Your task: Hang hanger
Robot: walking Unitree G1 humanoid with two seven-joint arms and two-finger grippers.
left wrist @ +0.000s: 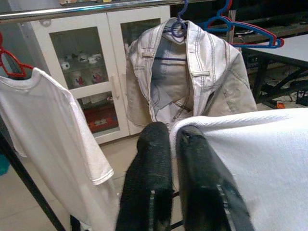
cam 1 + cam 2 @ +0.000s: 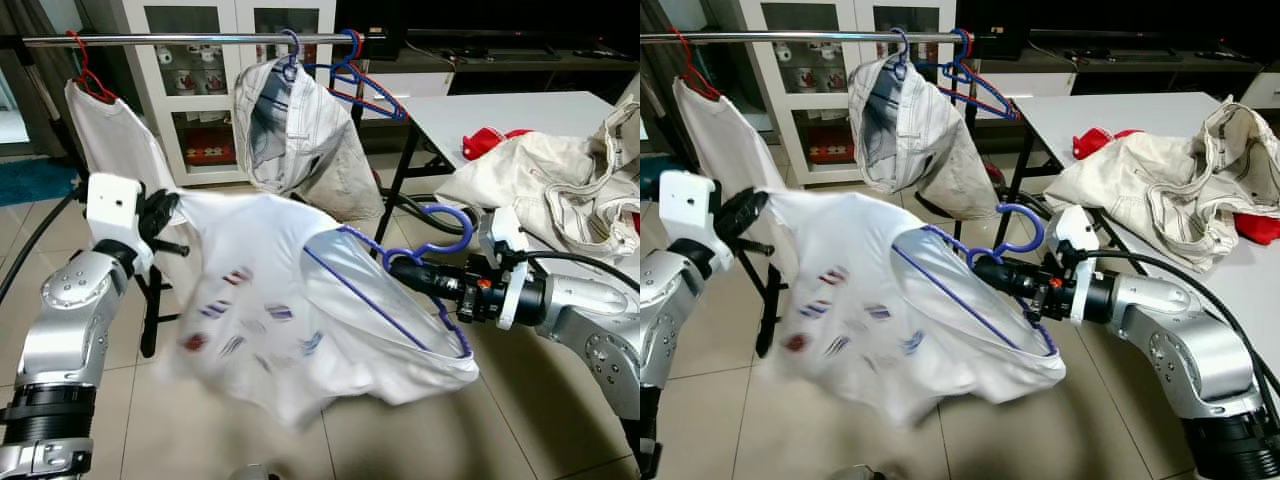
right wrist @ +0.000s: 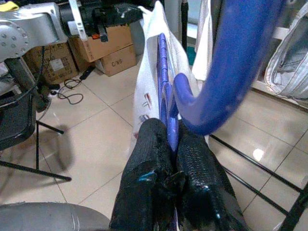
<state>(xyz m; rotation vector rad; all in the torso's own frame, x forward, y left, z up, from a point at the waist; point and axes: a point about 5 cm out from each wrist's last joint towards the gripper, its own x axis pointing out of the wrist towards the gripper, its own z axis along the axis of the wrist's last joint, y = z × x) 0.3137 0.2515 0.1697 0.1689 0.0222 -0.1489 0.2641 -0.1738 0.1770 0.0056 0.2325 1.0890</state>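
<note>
Even indoor light, bright all round. Soft sheen on the floor tiles (image 2: 560, 420). The white shirt (image 2: 250, 300) smears with motion blur; its printed marks streak. Both wrist views blur the near black fingers (image 1: 154, 183).

Tiled room, glass-front cabinet behind, desk to the right.

Pale glossy floor tiles (image 2: 520, 420). White cabinet (image 2: 205, 90) with glass doors, cups on its shelves. White desk (image 2: 1120, 110) on black legs. Cardboard boxes (image 3: 103, 45) and cables (image 3: 72, 84) on floor. Teal rug (image 2: 30, 180) at left.
</note>
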